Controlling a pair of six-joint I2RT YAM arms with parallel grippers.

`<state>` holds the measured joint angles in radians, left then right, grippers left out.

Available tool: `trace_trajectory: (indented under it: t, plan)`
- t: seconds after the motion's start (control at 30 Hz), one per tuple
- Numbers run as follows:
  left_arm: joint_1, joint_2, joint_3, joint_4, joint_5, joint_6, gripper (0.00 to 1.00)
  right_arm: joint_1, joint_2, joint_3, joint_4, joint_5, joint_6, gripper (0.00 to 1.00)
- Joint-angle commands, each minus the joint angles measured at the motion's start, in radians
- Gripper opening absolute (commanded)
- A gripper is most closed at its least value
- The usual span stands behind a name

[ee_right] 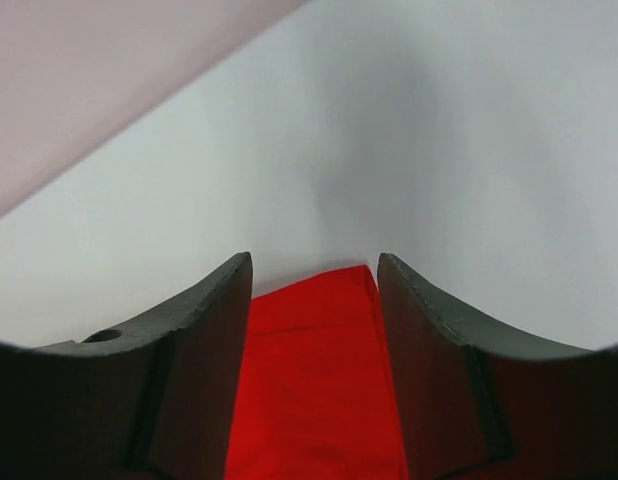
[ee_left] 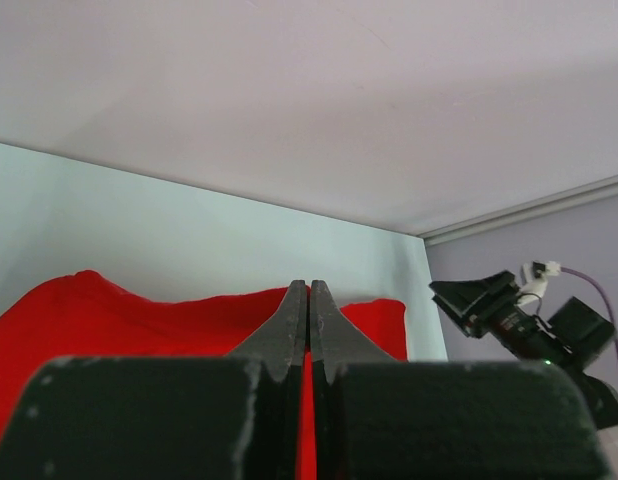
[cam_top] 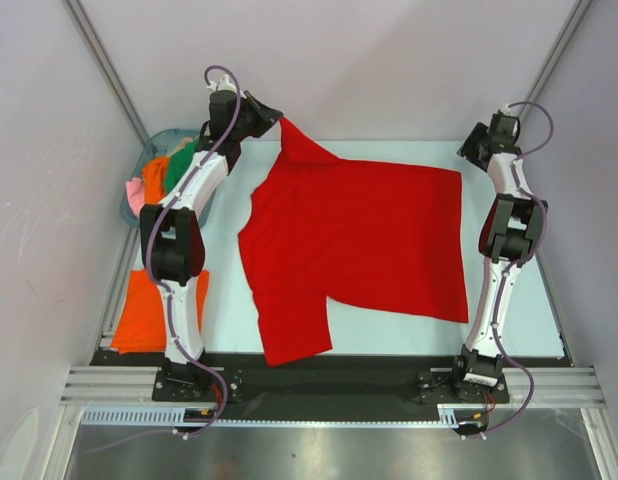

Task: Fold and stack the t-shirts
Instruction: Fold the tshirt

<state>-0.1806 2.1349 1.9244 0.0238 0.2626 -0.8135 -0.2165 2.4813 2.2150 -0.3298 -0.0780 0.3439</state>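
A bright red t-shirt (cam_top: 359, 240) lies spread over the middle of the table. My left gripper (cam_top: 276, 118) is shut on its far left corner and holds that corner lifted; in the left wrist view red cloth (ee_left: 109, 310) runs between the closed fingers (ee_left: 308, 290). My right gripper (cam_top: 469, 150) is open at the shirt's far right corner. In the right wrist view that corner (ee_right: 314, 380) lies between the spread fingers (ee_right: 314, 265), which are not closed on it. A folded orange t-shirt (cam_top: 154, 310) lies at the near left. A beige shirt is partly in view in the basket.
A blue-grey basket (cam_top: 149, 150) at the far left holds green (cam_top: 181, 155), orange (cam_top: 155, 175), pink and beige (cam_top: 136, 192) shirts. Grey walls close in the table at the back and sides. The right arm's wrist (ee_left: 509, 310) shows in the left wrist view.
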Motion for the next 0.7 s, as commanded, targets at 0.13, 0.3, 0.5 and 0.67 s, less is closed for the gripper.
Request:
trace_trajectory:
  t: [0.13,0.3,0.5,0.67]
  plan:
    - [0.006,-0.001,0.013,0.057,0.024,-0.024,0.0,0.029,0.076,0.1,-0.133,0.076,-0.055,0.61]
    - [0.006,-0.006,-0.001,0.071,0.03,-0.029,0.0,0.034,0.096,0.109,-0.143,0.136,-0.078,0.5]
    - [0.006,-0.006,-0.013,0.084,0.033,-0.032,0.0,0.045,0.12,0.124,-0.152,0.147,-0.112,0.45]
    - [0.006,0.0,-0.013,0.091,0.036,-0.039,0.0,0.052,0.139,0.141,-0.166,0.138,-0.128,0.45]
